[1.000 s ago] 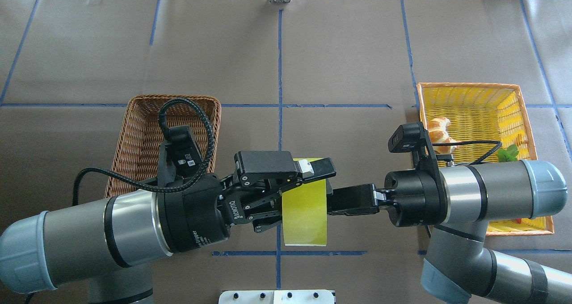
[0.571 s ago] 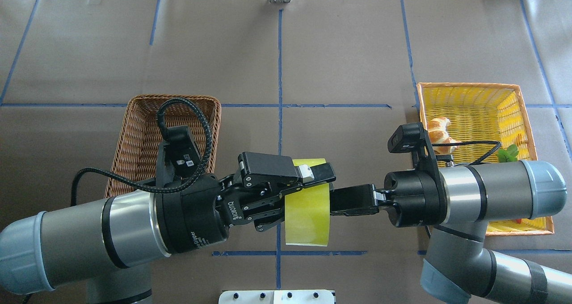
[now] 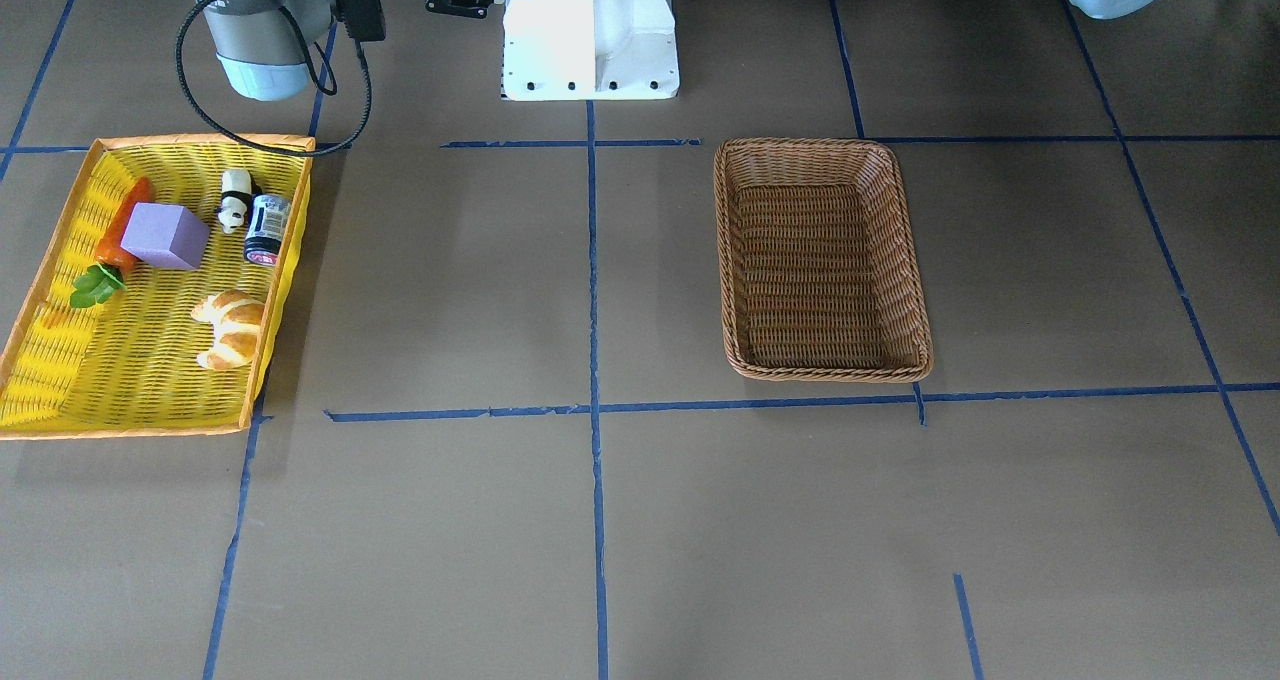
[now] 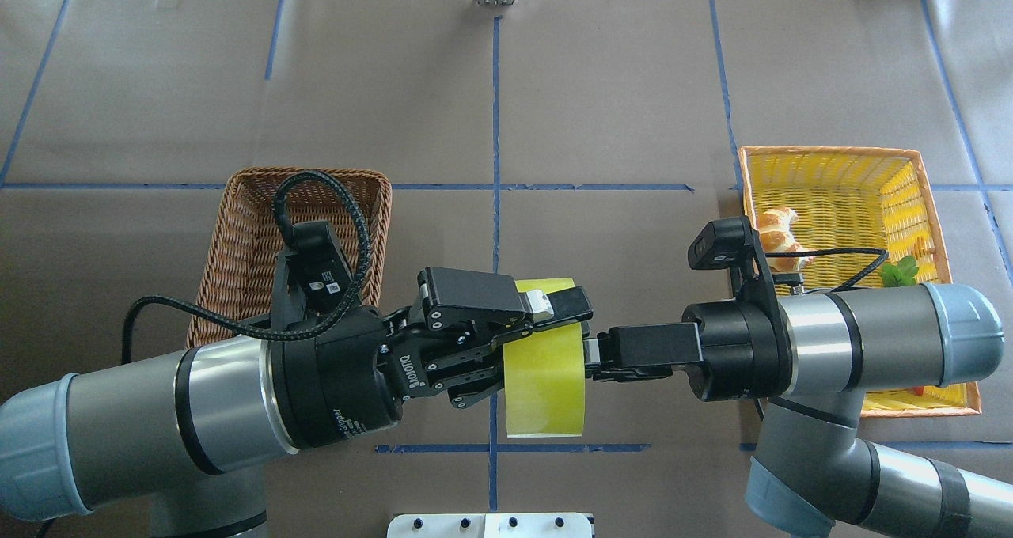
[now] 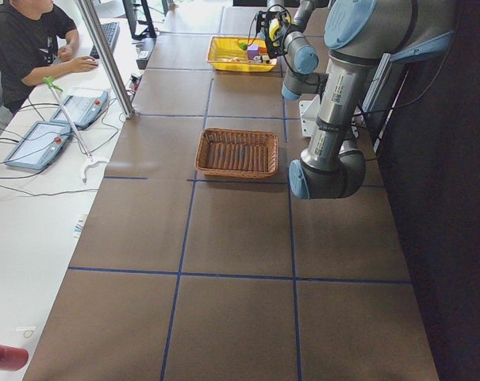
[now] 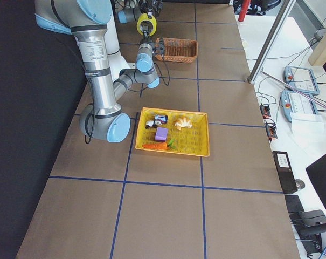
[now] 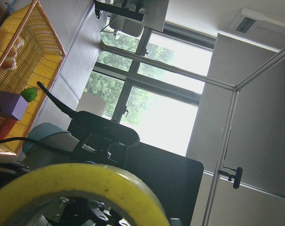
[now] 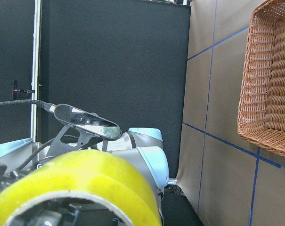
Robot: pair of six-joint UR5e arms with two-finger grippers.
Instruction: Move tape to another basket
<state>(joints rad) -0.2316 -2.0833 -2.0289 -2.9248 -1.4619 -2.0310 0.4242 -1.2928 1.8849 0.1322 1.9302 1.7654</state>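
Observation:
The tape [image 4: 544,388], a wide yellow-green roll, hangs in the air over the table's middle, between my two grippers. My left gripper [image 4: 558,324] is shut on its rim; one finger [image 4: 566,304] lies over the roll's top and the other is hidden. My right gripper [image 4: 595,358] touches the roll's right side and looks open. The tape fills the bottom of the left wrist view [image 7: 85,183] and of the right wrist view [image 8: 76,174]. The brown wicker basket [image 4: 237,229] is empty [image 3: 905,260] and lies partly under my left wrist.
The yellow basket with orange rim [image 4: 839,166] sits at the right. It holds a croissant [image 3: 232,328], a purple block [image 3: 165,236], a carrot [image 3: 118,228], a panda figure [image 3: 235,200] and a small can [image 3: 266,228]. An operator [image 5: 25,48] sits at the far side.
The right gripper's fingers have drawn back and look opened off the tape. The left gripper stays clamped on the roll, which has shifted slightly right.

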